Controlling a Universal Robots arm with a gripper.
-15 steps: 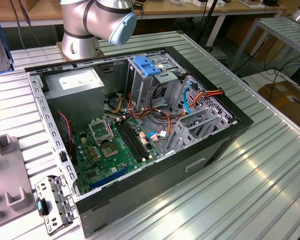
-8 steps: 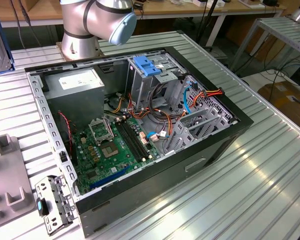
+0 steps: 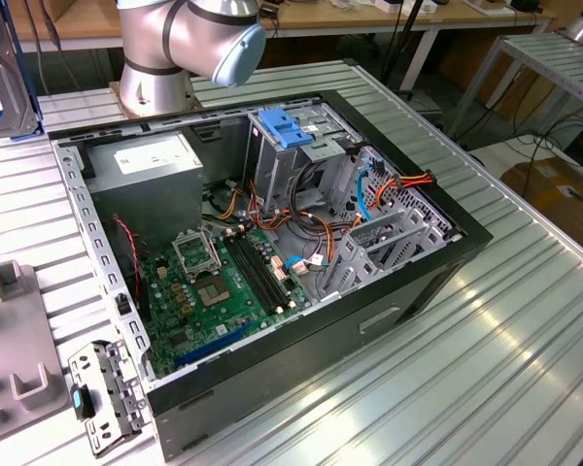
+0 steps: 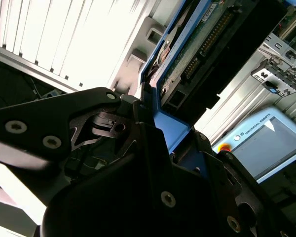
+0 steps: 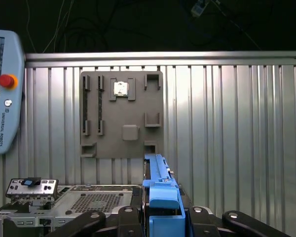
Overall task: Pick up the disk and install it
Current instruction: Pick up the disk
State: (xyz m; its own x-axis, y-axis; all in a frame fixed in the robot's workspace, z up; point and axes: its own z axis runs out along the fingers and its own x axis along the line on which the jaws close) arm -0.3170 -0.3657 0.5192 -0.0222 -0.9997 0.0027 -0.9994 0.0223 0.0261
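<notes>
Disk (image 4: 202, 44) clamped in my pincer (image 5: 161, 210), long axis pointing straight out from it. In the exterior view, the blue bay (image 3: 290, 127) lies at 3 o'clock from it.

One disk (image 5: 155, 168) sits clamped in the one pincer (image 5: 162, 202); beyond it lie one grey fixture plate (image 5: 121, 116), one teach pendant (image 5: 2, 98), one loose bracket (image 5: 32, 188) and one computer case (image 3: 272, 252).

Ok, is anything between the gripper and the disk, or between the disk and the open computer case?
Nothing between those two: the gripper is shut on the disk. The computer case lies open on top. A blue bracket sits on its drive cage and may occupy the slot; I cannot tell.
</notes>
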